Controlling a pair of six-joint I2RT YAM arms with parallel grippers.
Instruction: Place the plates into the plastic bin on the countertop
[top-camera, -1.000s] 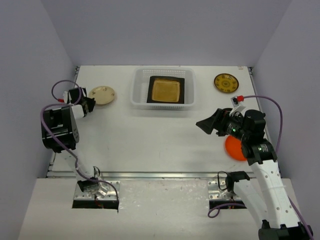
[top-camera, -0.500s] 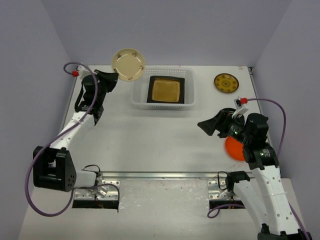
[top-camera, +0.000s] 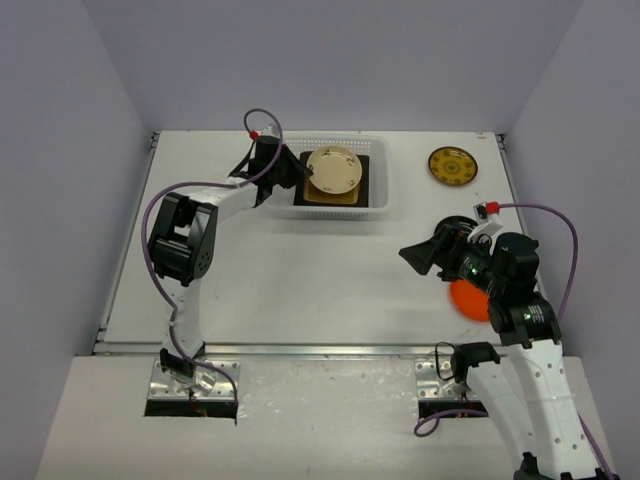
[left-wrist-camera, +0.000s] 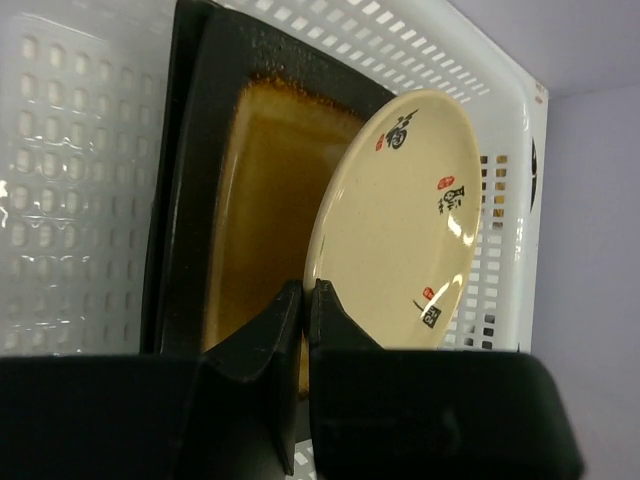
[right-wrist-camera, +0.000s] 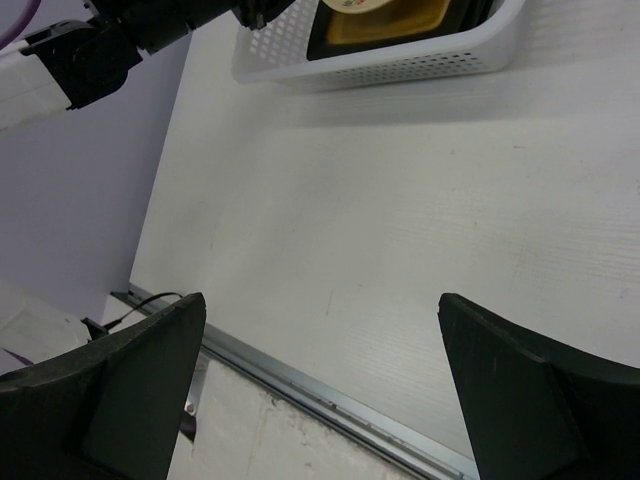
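Observation:
My left gripper (top-camera: 303, 175) is shut on the rim of the round cream plate (top-camera: 334, 172), holding it tilted over the plastic bin (top-camera: 275, 195). In the left wrist view the cream plate (left-wrist-camera: 400, 220) stands on edge above the amber-centred square plate (left-wrist-camera: 255, 200) lying in the bin (left-wrist-camera: 80, 190). My right gripper (top-camera: 412, 252) is open and empty above the countertop (top-camera: 300, 280). The orange plate (top-camera: 468, 299) lies half hidden under my right arm. The patterned yellow plate (top-camera: 452, 166) lies at the back right.
The metal front edge (top-camera: 320, 349) of the countertop runs along the near side. In the right wrist view the bin (right-wrist-camera: 400, 60) and the left arm (right-wrist-camera: 110, 50) show at the top. Grey walls enclose the sides and back.
My left arm has picked the cream plate up from the back left of the countertop, lifted it and swung it right over the bin. My right arm has barely moved.

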